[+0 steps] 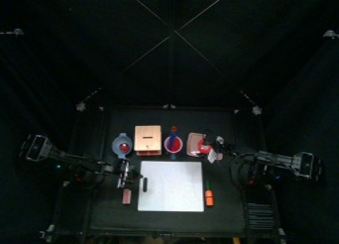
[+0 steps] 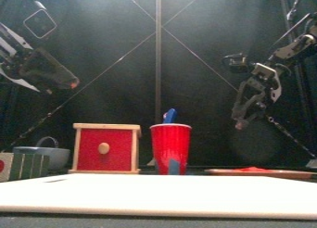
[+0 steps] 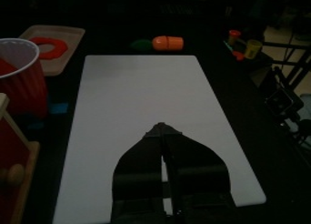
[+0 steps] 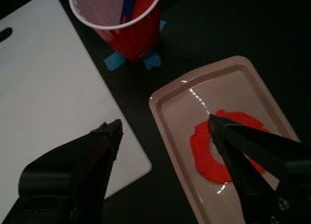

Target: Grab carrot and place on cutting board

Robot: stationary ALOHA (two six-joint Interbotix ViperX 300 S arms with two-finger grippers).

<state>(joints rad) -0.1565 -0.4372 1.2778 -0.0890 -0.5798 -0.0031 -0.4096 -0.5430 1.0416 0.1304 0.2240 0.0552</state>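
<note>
The carrot (image 1: 208,197), a short orange-red stick, lies on the black table just off the right edge of the white cutting board (image 1: 172,185). In the left wrist view the carrot (image 3: 166,43) sits beyond the far end of the cutting board (image 3: 152,100). My left gripper (image 3: 162,129) hovers over the board's left part with its jaws together and nothing in them. My right gripper (image 4: 165,141) hangs open above the gap between the board (image 4: 49,91) and a pink tray (image 4: 237,91), holding nothing. In the front view both grippers, left (image 2: 56,79) and right (image 2: 247,107), are raised.
A red cup (image 1: 173,144) with a blue stick, a tan wooden box (image 1: 149,138) and the pink tray (image 1: 199,143) with a red ring stand behind the board. A darker reddish piece (image 1: 127,195) lies left of the board. A bowl (image 1: 122,145) sits at the back left.
</note>
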